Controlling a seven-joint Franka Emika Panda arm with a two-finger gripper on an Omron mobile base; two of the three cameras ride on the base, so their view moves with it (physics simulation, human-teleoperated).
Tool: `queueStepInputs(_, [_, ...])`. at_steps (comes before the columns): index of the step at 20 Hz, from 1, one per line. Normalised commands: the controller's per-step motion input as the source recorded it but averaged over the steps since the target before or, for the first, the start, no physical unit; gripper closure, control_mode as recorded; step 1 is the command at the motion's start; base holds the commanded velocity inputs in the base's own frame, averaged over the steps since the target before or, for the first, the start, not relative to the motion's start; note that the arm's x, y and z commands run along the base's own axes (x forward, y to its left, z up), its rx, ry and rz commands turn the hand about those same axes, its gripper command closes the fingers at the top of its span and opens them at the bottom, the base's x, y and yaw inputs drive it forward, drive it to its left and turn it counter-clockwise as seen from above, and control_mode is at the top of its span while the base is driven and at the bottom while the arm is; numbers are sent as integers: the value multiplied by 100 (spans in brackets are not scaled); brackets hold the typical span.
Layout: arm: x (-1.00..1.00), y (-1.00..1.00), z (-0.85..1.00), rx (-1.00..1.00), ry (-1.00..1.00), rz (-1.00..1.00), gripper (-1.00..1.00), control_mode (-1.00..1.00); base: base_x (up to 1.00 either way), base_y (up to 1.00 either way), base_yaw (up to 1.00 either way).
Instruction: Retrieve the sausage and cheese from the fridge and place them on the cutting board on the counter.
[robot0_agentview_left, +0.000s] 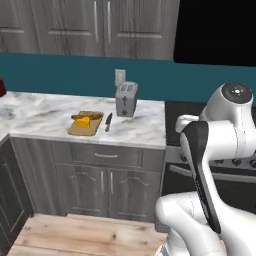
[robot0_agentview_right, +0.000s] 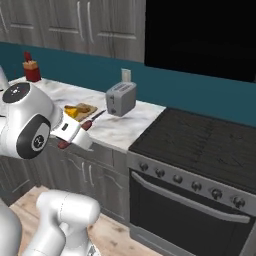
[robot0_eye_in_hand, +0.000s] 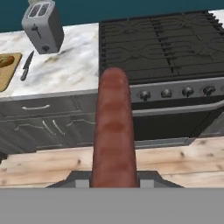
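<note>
My gripper (robot0_eye_in_hand: 113, 182) is shut on the sausage (robot0_eye_in_hand: 113, 131), a dark red-brown rod that sticks straight out in the hand view, above the wood floor in front of the cabinets. In the right base view its end (robot0_agentview_right: 63, 145) pokes out below my white hand. The cutting board (robot0_agentview_left: 75, 131) lies on the marble counter (robot0_agentview_left: 40, 112) left of the toaster. On it sit the yellow cheese (robot0_agentview_left: 84, 122) and an orange-brown long item (robot0_agentview_left: 88, 116). The board (robot0_eye_in_hand: 5, 76) is far to the upper left in the hand view. The fridge is out of view.
A silver toaster (robot0_agentview_left: 126, 99) stands at the back of the counter, with a dark knife (robot0_agentview_left: 108, 121) beside the board. A black stove (robot0_agentview_right: 200, 145) with knobs adjoins the counter on the right. A red container (robot0_agentview_right: 32, 70) stands far left. Wall cabinets hang above.
</note>
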Motion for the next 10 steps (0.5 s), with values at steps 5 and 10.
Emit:
queueStepInputs(5, [0, 0, 0, 0, 0, 0, 100, 100, 70, 65, -6])
queueStepInputs(10, [0, 0, 0, 0, 0, 0, 100, 100, 72, 60, -11])
